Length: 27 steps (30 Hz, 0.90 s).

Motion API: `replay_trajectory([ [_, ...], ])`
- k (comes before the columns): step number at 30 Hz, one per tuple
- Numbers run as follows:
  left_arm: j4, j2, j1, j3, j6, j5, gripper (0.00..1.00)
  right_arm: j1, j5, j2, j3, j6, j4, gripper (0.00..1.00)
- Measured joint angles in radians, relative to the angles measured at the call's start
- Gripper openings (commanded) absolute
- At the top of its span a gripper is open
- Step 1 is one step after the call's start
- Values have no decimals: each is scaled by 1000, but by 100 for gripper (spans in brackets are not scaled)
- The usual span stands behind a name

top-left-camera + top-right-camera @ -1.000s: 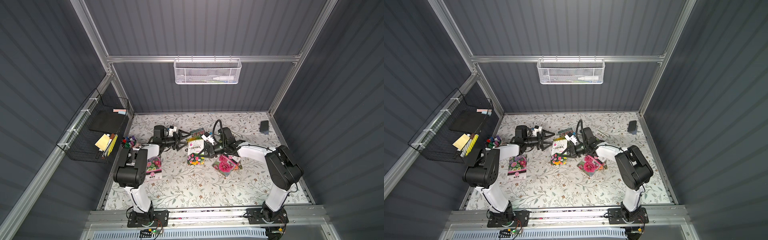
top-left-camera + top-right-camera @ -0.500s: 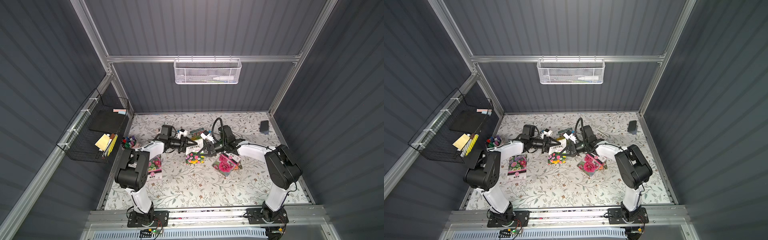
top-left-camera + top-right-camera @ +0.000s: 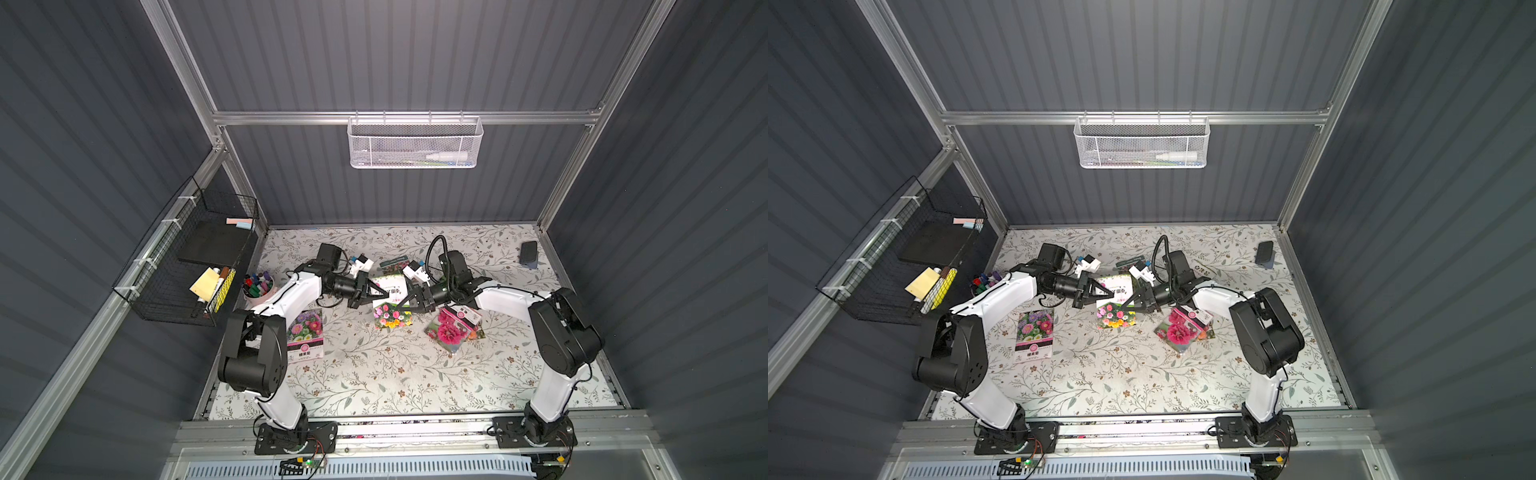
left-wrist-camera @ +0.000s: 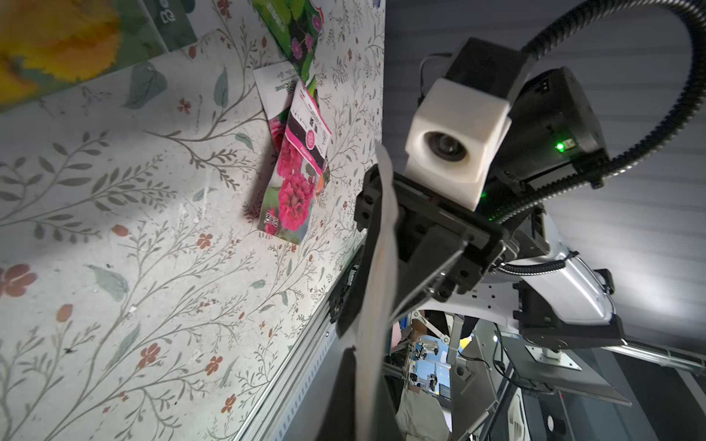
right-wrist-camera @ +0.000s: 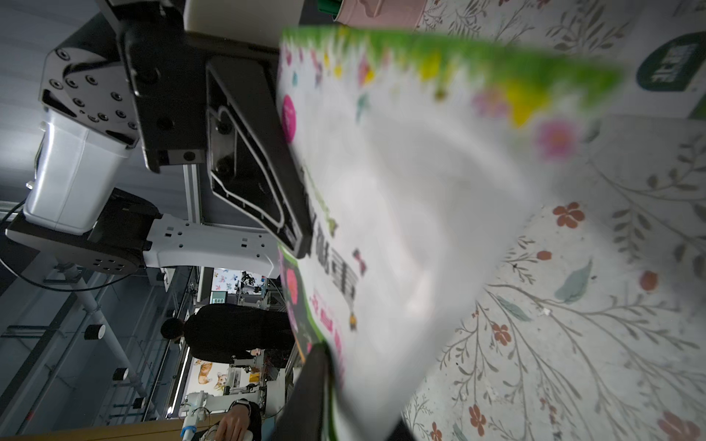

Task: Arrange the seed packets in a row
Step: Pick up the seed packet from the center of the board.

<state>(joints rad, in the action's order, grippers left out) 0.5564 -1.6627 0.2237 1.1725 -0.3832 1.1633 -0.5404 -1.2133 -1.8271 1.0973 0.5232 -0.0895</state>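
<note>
A white seed packet [image 3: 392, 309] with mixed flowers along its lower end hangs upright over the middle of the mat. My left gripper [image 3: 385, 293] is shut on its left edge; in the left wrist view the packet [image 4: 378, 267] runs edge-on into that gripper [image 4: 365, 401]. My right gripper [image 3: 402, 300] faces it from the right, and its jaws stand apart around the packet [image 5: 401, 229]. A pink-aster packet [image 3: 305, 334] lies flat at the left. Two overlapping magenta-flower packets [image 3: 453, 328] lie at the right. A dark green packet [image 3: 395, 264] lies behind the grippers.
A pink cup of markers [image 3: 257, 286] stands at the mat's left edge. A small dark slab [image 3: 528, 252] lies at the back right. A black wire basket [image 3: 187, 257] hangs on the left wall, a white mesh basket [image 3: 415, 143] on the back wall.
My left gripper came in from the left and shut on the packet's left edge. My right gripper, shut on the packet before, has parted its jaws.
</note>
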Motion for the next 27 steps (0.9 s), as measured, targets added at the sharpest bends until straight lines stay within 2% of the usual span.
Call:
replay_trajectory([
  [1,6,11,0,-8,3,-34,0,8,21,0,0,0,10,98],
  [3,3,37,1,-31,2,-127,0,29,79,0,0,11,27,99],
  [6,-39,89,19,-101,-16,-341,0,55,177,13,-44,86,-24,99],
  [10,-167,129,63,-217,-55,-641,0,49,303,66,-158,259,-138,99],
  [15,-381,122,136,-329,-125,-914,0,-32,458,102,-218,516,-305,99],
  [22,-810,79,209,-440,-188,-1156,0,-171,665,54,-253,852,-594,97],
  [27,-1069,30,233,-480,-275,-1254,0,-207,796,-23,-255,970,-723,96],
])
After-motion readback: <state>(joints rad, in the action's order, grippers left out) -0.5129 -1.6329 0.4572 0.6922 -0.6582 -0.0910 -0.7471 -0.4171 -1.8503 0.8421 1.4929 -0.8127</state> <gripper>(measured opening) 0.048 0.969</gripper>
